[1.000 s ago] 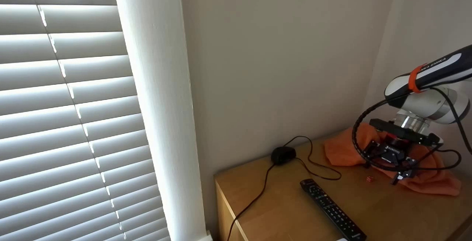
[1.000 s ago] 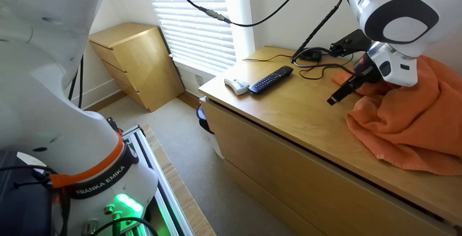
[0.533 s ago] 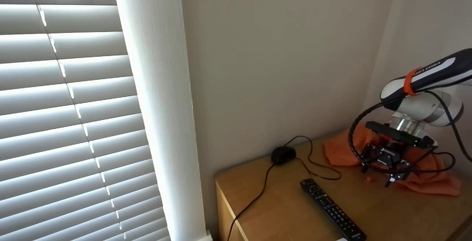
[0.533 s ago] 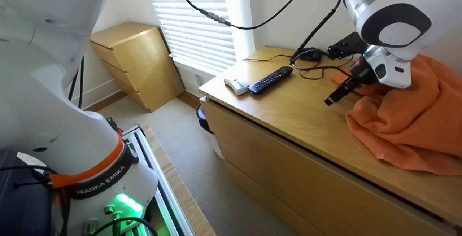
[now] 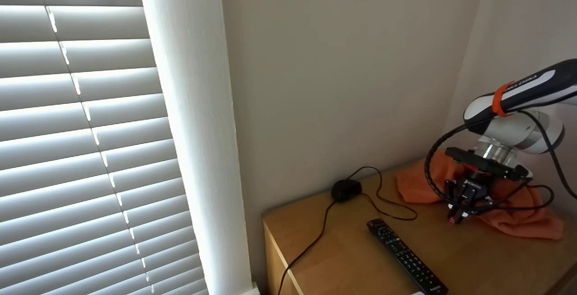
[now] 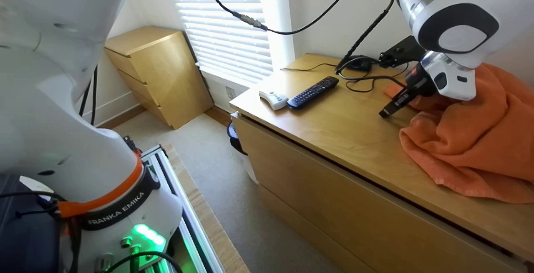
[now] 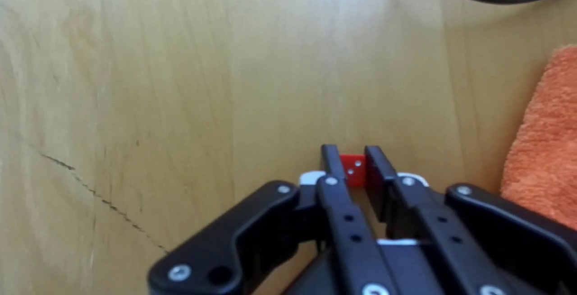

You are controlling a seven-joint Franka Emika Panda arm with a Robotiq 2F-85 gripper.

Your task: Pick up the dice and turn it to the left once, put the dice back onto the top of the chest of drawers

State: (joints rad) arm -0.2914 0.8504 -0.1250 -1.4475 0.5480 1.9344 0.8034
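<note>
A small red dice (image 7: 354, 170) with white pips sits between the fingertips of my gripper (image 7: 351, 159) in the wrist view. Both fingers are just reaching its sides, and the gripper is still closing on it. In an exterior view only a bit of the red dice (image 5: 452, 220) peeks out at the gripper's tips, low over the light wooden chest of drawers (image 5: 333, 250). Whether the dice still touches the top, I cannot tell. The gripper (image 6: 384, 114) in an exterior view points down at the top at a slant, hiding the dice there.
An orange towel (image 6: 475, 152) lies crumpled right beside the gripper. A black remote (image 6: 313, 92) and a white controller (image 6: 274, 99) lie on the same top. Near the wall stands a small black box (image 5: 346, 190) with a thin cable.
The arm shifted slightly toward the dice, mostly in the earlier half second. The fingers, spread on both sides of the dice before, are coming together on it.
</note>
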